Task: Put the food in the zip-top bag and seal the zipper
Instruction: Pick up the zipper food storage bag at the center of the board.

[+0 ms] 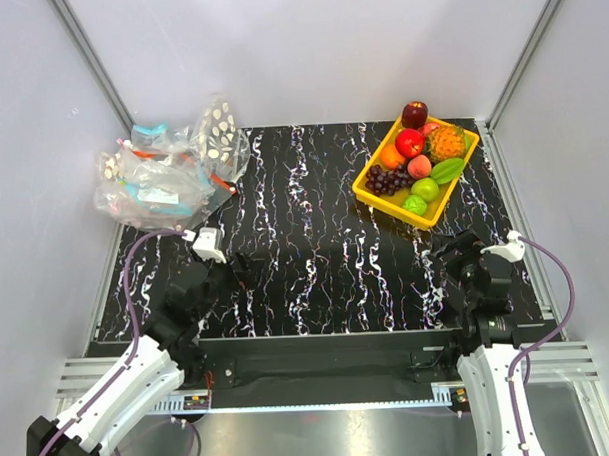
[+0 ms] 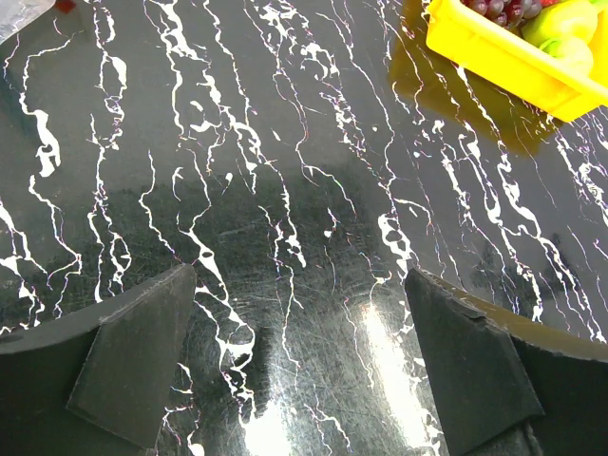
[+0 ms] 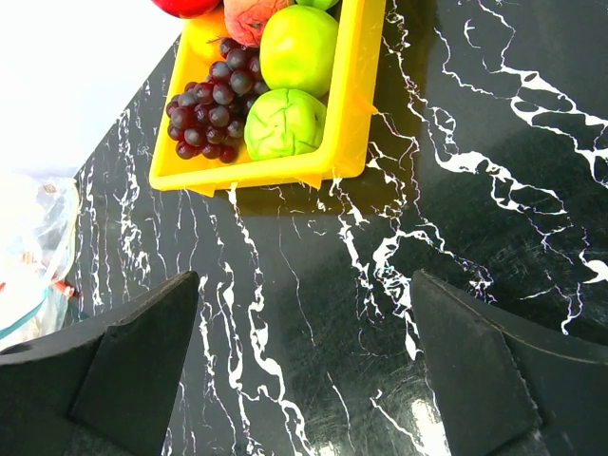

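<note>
the black, white-veined tabletop (image 1: 316, 258) fills the floor of a white-walled booth. the left arm (image 1: 120, 385) and right arm (image 1: 495, 381) stand at its near edge and reach inward over bare marble. in the far left corner lies a crumpled heap of clear bags (image 1: 158, 183), some with blue or orange strips, with a bag printed with white ovals (image 1: 219, 136) propped at its right side. the plain zip-top bag cannot be singled out in that heap, nor can its zipper. at the far right, well apart from the heap, a yellow tray (image 1: 388, 209) sits at an angle, holding the food. the left gripper (image 2: 299, 361) is spread wide, nothing between its fingers, over bare tabletop. the right gripper (image 3: 304, 361) is likewise spread and empty, near the tray's closest end but not touching it. in the tray, a green apple (image 1: 424, 189) lies beside a bumpy green fruit (image 1: 415, 205) at the near end. purple grapes (image 1: 383, 177) lie to their left, a pink peach (image 1: 419, 166) behind the apple, and a red round fruit (image 1: 410, 142) farther back.
</note>
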You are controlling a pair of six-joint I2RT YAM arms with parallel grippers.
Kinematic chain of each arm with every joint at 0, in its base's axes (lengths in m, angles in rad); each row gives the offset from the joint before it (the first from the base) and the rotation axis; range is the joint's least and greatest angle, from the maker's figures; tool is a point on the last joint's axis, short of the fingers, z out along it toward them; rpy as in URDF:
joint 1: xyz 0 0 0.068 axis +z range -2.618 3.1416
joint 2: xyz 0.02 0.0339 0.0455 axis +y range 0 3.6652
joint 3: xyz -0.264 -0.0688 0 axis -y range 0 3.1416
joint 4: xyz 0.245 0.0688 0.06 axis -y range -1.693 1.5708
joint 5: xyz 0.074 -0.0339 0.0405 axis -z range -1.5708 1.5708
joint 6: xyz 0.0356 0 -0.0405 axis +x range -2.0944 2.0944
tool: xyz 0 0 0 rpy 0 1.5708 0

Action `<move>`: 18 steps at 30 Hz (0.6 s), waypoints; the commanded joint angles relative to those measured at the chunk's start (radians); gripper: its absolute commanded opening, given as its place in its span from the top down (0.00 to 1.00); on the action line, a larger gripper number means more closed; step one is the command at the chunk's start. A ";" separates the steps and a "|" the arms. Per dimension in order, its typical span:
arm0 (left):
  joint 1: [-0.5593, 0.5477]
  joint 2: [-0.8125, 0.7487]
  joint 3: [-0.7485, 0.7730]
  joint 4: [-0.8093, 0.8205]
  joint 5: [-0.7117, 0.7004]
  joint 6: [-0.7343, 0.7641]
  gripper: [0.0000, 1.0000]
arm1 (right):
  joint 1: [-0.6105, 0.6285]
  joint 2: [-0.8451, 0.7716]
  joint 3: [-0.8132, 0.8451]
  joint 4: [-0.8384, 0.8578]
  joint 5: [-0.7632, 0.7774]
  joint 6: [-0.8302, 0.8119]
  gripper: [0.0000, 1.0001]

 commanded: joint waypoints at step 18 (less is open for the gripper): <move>-0.001 0.417 0.536 -0.107 -0.168 -0.059 0.01 | 0.003 -0.009 0.002 0.038 -0.012 -0.022 0.00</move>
